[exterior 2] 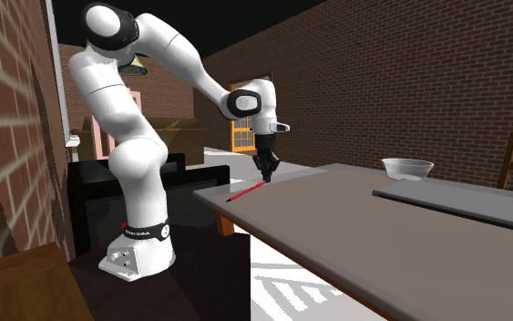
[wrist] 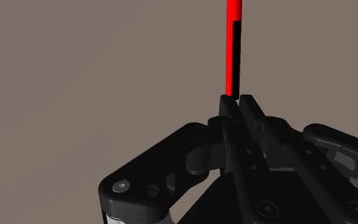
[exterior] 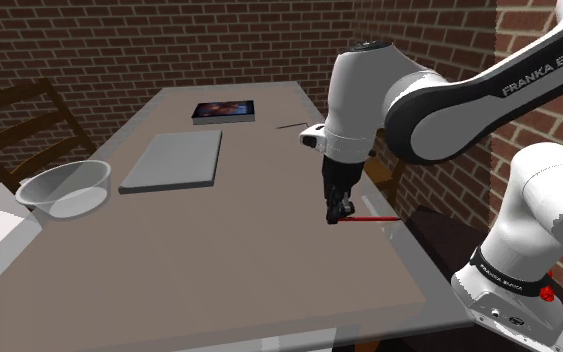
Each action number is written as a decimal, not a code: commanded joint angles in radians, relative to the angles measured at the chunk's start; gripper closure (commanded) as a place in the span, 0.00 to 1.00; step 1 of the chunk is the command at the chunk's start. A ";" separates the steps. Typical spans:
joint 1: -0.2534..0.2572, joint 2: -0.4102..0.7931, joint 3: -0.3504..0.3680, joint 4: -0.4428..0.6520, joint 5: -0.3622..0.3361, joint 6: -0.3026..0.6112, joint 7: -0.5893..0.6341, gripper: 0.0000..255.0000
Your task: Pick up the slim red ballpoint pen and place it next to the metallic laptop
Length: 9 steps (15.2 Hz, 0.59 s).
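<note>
Wrist view: pincer (wrist: pixel 238 100) clamped on one end of the pen (wrist: pixel 229 57), whose shaft points straight ahead, low at the surface's (exterior: pixel 219 260) stand-side edge (laptop (exterior: pixel 174 160) well apart, mid-surface).

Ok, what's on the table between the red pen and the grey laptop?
Nothing: in the shoulder view, bare table runs from the red pen, clasped at one end by the hand, to the closed grey laptop.

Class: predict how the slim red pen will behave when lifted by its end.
The red pen looks straight and thin, so probably stiff and light. Clasped at one end by the gripper, it may pivot or droop. Its slim shaft could roll on the table.
</note>
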 commanded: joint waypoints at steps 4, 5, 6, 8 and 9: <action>0.002 -0.037 -0.009 0.043 0.000 -0.080 -0.003 1.00; 0.002 -0.043 -0.011 0.052 -0.001 -0.096 -0.004 1.00; 0.002 -0.050 -0.013 0.062 -0.001 -0.111 -0.004 1.00; -0.012 -0.022 -0.024 0.092 -0.014 -0.114 -0.018 1.00; -0.026 0.010 -0.034 0.117 -0.026 -0.108 -0.031 1.00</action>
